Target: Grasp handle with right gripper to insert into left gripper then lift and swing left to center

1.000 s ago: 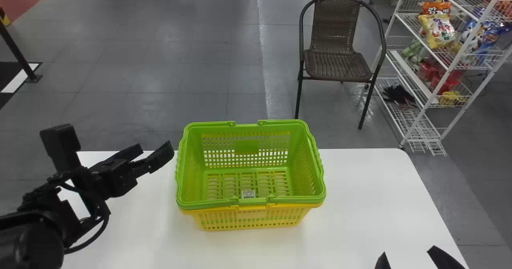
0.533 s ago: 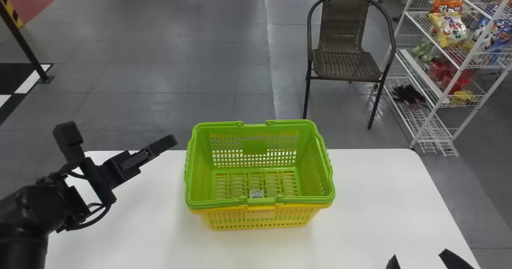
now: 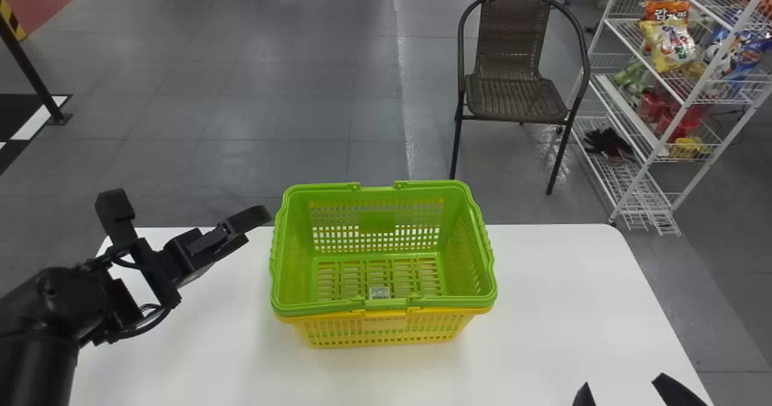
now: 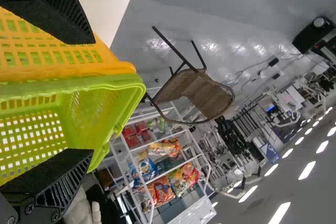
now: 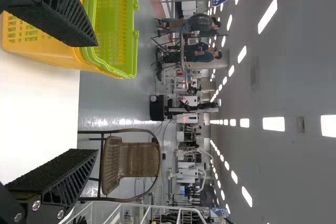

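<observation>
A green basket (image 3: 482, 255) sits nested in a yellow basket (image 3: 386, 329) mid-table, its handles (image 3: 449, 302) folded down along the rim. Left of it, over the table, my left gripper (image 3: 251, 225) points towards the basket's back left corner, apart from it. In the left wrist view my left gripper (image 4: 89, 97) is open, with the green basket (image 4: 86, 114) beyond its fingers. My right gripper (image 3: 625, 384) waits open at the bottom edge, right of the baskets. Nothing is between the fingers of my right gripper (image 5: 95, 97) in the right wrist view.
The white table (image 3: 555, 285) extends on both sides of the baskets. Behind it stand a brown wicker chair (image 3: 512, 95) and, at the right, a white wire rack (image 3: 693, 92) holding snack bags.
My left gripper has turned so its fingers now overlap in the head view, and its wrist has shifted. The head view has swung slightly sideways. The baskets and right gripper have stayed put on the table's side.
</observation>
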